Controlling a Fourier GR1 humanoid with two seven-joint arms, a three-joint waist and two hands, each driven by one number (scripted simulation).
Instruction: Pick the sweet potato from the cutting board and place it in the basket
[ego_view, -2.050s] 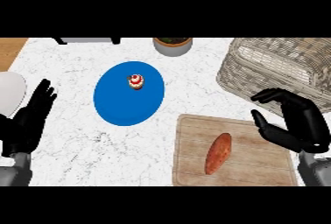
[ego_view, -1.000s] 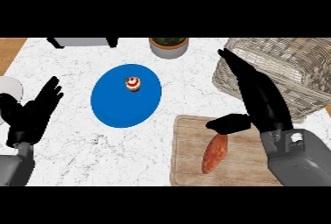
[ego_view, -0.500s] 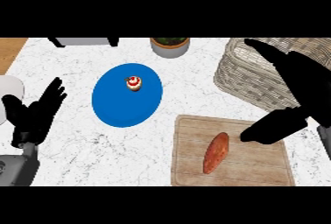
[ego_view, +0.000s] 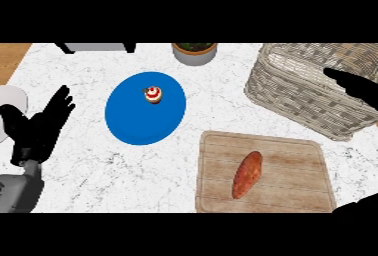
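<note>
White marbled tabletop (ego_view: 221, 65) spreads beneath me, with the wooden cutting board (ego_view: 295, 155) at the near right and the sweet potato (ego_view: 247, 174) lying on it, tilted, untouched. My right hand (ego_view: 358, 90) shows only as a dark shape at the right edge, over the near rim of the wicker basket (ego_view: 295, 85) — whether its fingers are apart or together I cannot tell. My left hand (ego_view: 37, 130) rests at the left edge, fingers straight and spread, holding nothing.

As I judge it, the pick is not yet made. My next move calls for bringing the right hand down over the potato and closing across its narrow width.

I see nothing inside the basket. At the middle, a blue plate (ego_view: 140, 125) carries a small cupcake (ego_view: 153, 94) — a plant pot (ego_view: 195, 52) stands at the far edge.
</note>
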